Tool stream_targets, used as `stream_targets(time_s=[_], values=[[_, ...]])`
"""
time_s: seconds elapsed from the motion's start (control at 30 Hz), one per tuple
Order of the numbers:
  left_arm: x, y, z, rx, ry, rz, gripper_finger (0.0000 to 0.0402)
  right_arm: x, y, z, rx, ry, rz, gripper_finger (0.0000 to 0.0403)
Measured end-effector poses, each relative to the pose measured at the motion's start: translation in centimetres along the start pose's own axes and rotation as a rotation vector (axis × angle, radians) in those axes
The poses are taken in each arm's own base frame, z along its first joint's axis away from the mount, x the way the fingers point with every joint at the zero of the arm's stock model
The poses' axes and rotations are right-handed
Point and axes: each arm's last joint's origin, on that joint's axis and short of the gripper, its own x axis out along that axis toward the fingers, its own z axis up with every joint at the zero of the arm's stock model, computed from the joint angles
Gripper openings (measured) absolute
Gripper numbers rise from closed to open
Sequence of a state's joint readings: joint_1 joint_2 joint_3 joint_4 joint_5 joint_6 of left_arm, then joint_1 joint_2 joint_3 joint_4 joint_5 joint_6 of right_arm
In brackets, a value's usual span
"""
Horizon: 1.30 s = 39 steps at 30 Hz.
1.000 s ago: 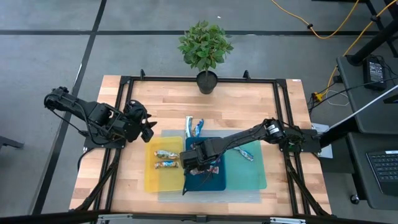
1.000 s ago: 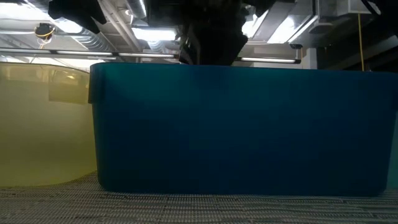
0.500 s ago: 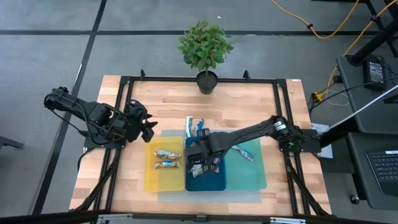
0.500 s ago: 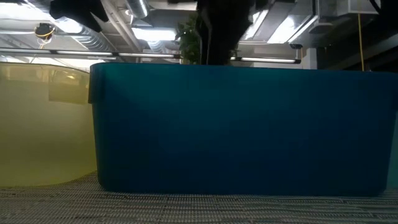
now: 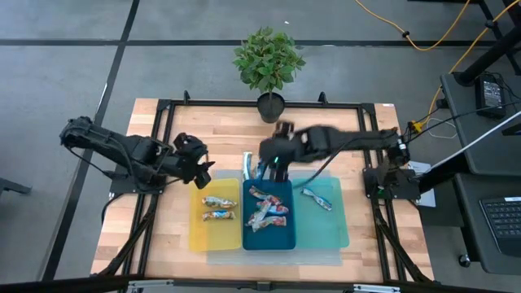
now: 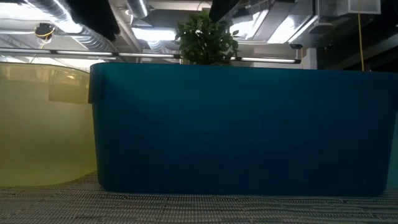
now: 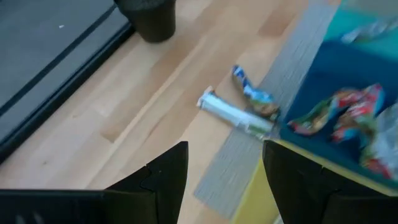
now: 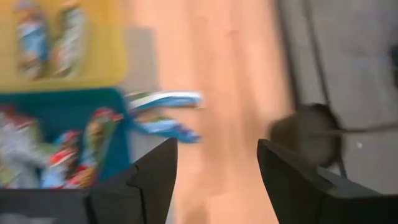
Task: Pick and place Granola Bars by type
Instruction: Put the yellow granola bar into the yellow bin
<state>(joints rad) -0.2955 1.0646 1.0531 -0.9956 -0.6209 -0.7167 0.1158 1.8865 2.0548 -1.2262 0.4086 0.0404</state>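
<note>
**Sorting status: two bars outstanding behind the dark blue tray**

All positions are given relative to the dark blue tray, the middle one of three trays set side by side.

Progress, judged from the present layout: several red-wrapped bars are piled in the dark blue tray. Two orange-brown bars lie in the yellow tray, which touches its left side. One bar lies in the teal tray on its right side. Two bars are not yet sorted: a silver bar and a blue bar rest on the table just behind the tray's far edge, touching or nearly touching each other. Most of the task is therefore assessed as done.

The right gripper is held above the table just behind the tray's far edge, near the two unsorted bars. Its fingers are spread apart and nothing is held between them. The left gripper is positioned beyond the yellow tray, to the left of and behind the dark blue tray; its fingers are likewise apart and empty.

Clearance: bare wood lies open behind the unsorted bars up to the potted plant. The two grippers are near each other, so simultaneous reaching is judged a collision risk.
</note>
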Motion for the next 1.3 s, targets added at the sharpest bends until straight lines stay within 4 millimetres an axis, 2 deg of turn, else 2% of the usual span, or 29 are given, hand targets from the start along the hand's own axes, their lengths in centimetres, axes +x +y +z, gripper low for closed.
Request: stream_targets(time_s=[0.1, 0.27, 0.47, 0.57, 0.73, 1.0, 1.13, 1.3], values=[[1.3, 0.0, 0.3, 0.081, 0.068, -0.004, 0.0200, -1.6, -2.4, -0.4, 0.061, -0.033, -0.048, 0.0222], [3.5, 0.2, 1.5, 0.207, 0.091, -0.005, 0.0214, -4.6, -4.2, -1.3, 0.136, -0.081, -0.135, 0.0222], [6.2, 0.7, 3.5, 0.201, 0.070, -0.076, 0.0246, -7.5, -5.7, -2.5, 0.144, -0.124, -0.172, 0.0222], [7.7, 0.8, 4.2, 0.193, 0.078, -0.140, 0.0264, -8.4, -6.7, -3.4, 0.144, -0.124, -0.182, 0.0222], [10.3, 0.7, 4.5, 0.172, 0.125, -0.196, 0.0285, -8.2, -7.8, -6.8, 0.176, -0.114, -0.181, 0.0222], [15.4, 0.7, 3.9, 0.157, 0.243, -0.176, 0.0293, -7.5, -7.4, -11.3, 0.187, -0.339, -0.175, 0.0222], [18.2, 0.7, 3.3, 0.104, 0.312, -0.198, 0.0293, -7.3, -7.3, -12.7, 0.155, -0.402, -0.195, 0.0222], [21.4, 0.8, 2.7, 0.023, 0.369, -0.292, 0.0293, -7.4, -7.9, -13.4, 0.063, -0.430, -0.176, 0.0222]])
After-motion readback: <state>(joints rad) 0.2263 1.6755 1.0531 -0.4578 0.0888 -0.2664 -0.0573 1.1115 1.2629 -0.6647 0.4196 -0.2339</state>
